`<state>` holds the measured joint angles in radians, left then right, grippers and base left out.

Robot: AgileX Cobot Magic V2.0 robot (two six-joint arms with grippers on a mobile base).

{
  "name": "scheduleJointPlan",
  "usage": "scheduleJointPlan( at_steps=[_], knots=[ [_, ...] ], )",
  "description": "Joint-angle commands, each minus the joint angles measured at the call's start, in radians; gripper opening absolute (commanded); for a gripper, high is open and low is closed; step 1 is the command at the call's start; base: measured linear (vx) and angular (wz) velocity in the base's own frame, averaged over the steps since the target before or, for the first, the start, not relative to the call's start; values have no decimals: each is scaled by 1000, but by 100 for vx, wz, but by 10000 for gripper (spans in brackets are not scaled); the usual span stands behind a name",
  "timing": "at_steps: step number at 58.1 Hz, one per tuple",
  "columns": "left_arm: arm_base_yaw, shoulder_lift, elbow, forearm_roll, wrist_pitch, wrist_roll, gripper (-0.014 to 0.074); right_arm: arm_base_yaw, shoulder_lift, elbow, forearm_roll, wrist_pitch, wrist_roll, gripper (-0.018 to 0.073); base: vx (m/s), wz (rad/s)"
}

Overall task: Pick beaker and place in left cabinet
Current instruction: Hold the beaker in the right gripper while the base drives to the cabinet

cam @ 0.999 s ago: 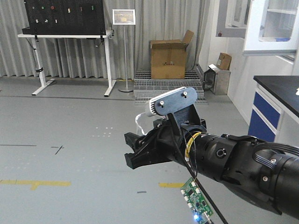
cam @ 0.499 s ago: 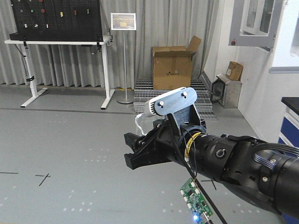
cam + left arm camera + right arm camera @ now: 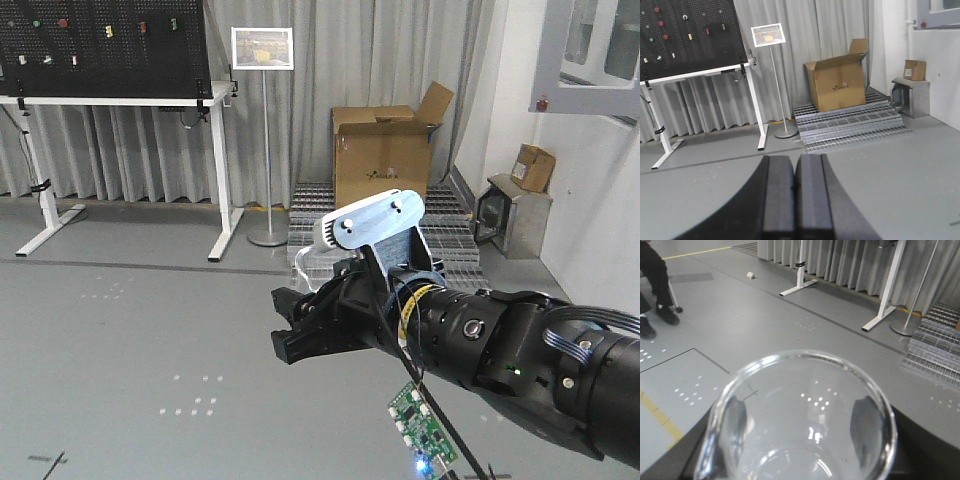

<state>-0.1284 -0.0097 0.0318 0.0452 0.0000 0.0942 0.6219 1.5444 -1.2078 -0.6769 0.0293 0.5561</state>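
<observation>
Front view: a black arm (image 3: pixel 480 345) reaches in from the right, below the cardboard box (image 3: pixel 385 155).

Left wrist view: your left hand (image 3: pixel 796 200) is pinched closed and empty, below that box.

Right wrist view: your right hand (image 3: pixel 800 432) grips the beaker (image 3: pixel 805 390), with dark pads (image 3: pixel 735 422) on either side.

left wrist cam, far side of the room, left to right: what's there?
black pegboard → sign stand → open cardboard box → grey metal box
</observation>
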Motion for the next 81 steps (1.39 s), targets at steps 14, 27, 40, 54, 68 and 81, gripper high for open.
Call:
scheduleJointPlan(
  at_steps=[14,27,40,54,68,81],
  knots=[
    [-1,-19,16,-3,-75,-3,1,-3,-42,-38,-5,-65,-4,-1,71,0],
    [-1,-19,16,-3,-75,-3,1,-3,-42,-38,-5,-57,-4,-1,70,-3],
    [-1,-19,16,-3,-75,-3,1,-3,-42,-38,-5,-58,-4,-1,68,-4],
    [-1,-19,16,-3,-75,-3,1,-3,-42,-38,-5,-57,-4,-1,65,-5],
    [-1,-19,16,-3,-75,-3,1,-3,-42,-38,-5,-56,-4,-1,61,0],
    [-1,-19,16,-3,-75,-3,1,-3,-42,-38,-5,-50,-4,-1,59,0]
  ],
)
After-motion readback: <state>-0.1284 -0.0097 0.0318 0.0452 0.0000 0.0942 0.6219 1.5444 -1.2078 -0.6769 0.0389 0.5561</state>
